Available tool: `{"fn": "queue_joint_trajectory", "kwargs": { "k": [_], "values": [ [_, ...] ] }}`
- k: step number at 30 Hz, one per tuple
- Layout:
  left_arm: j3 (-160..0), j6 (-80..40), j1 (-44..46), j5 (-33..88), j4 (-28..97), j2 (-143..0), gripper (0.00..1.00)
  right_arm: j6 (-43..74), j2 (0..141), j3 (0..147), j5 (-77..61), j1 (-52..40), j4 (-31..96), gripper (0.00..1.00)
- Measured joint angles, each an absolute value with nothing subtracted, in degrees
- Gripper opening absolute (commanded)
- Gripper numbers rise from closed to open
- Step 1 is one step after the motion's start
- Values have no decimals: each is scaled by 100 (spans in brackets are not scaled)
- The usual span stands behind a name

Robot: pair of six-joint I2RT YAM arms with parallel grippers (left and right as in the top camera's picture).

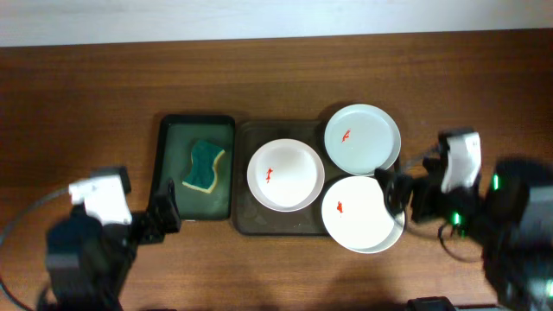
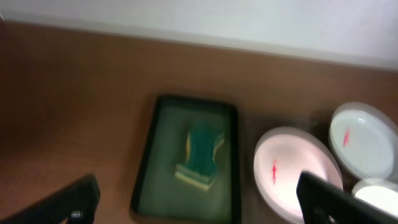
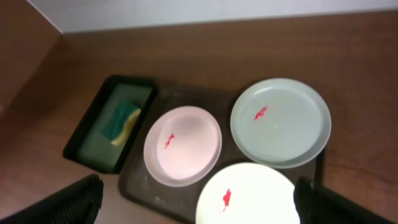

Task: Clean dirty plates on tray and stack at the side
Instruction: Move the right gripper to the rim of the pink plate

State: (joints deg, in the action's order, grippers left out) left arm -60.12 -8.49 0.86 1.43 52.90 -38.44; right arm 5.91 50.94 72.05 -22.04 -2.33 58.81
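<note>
Overhead, brown wood table (image 1: 86,104) below a pale wall (image 1: 259,17). Midway, brown tray (image 1: 245,221) bearing three red-smeared plates (image 1: 286,174), set close together; just left of it, a black tray (image 1: 164,173) with a sponge (image 1: 203,166). Only from the wrists, jaw state: left gripper (image 2: 198,186) spread wide, picture blurred; right gripper (image 3: 198,182) spread wide, facing the plates, holding nothing. Only overhead, left arm (image 1: 86,250) and right arm (image 1: 518,225) flanking the trays.

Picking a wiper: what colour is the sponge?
The sponge is green with a yellow layer, clearest in the overhead view.
</note>
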Motion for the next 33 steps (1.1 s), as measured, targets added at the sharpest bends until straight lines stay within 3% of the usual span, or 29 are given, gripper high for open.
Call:
{"fn": "queue_joint_trajectory", "kwargs": {
  "k": [5, 7, 9, 11, 12, 16, 17, 18, 25, 26, 29, 33],
  "values": [
    [-7690, -738, 86, 327, 6882, -5572, 99, 558, 6460, 8407, -2523, -233, 6665, 100],
    [-8036, -722, 86, 414, 7120, -6125, 99, 556, 6851, 8565, -2768, -233, 6794, 78],
    [-8097, -705, 86, 449, 7251, -6429, 84, 530, 7111, 8584, -2954, -235, 6934, 68],
    [-8101, -666, 86, 467, 7358, -6761, 57, 548, 7387, 8589, -3028, -279, 7118, 57],
    [-8101, -679, 86, 489, 7356, -6919, 53, 567, 7533, 8595, -3011, -353, 7179, 57],
    [-8101, -652, 86, 561, 7328, -7308, 61, 720, 8020, 8597, -2543, -899, 7249, 69],
    [-8101, -652, 86, 565, 7328, -7397, 62, 814, 8156, 8600, -2351, -1046, 7284, 77],
    [-8101, -646, 86, 565, 7328, -7478, 63, 932, 8274, 8600, -2196, -1155, 7306, 99],
    [-8101, -644, 86, 582, 7277, -7797, 73, 1317, 9249, 8600, -1603, -1824, 6803, 98],
    [-8101, -642, 86, 582, 7251, -7815, 73, 1332, 9332, 8600, -1601, -1844, 6707, 94],
    [-8101, -644, 86, 582, 7164, -7876, 73, 1361, 9524, 8600, -1570, -1852, 6556, 44],
    [-8101, -644, 86, 582, 7153, -7935, 73, 1448, 9588, 8597, -1466, -1852, 6554, 45]
  ]
}}
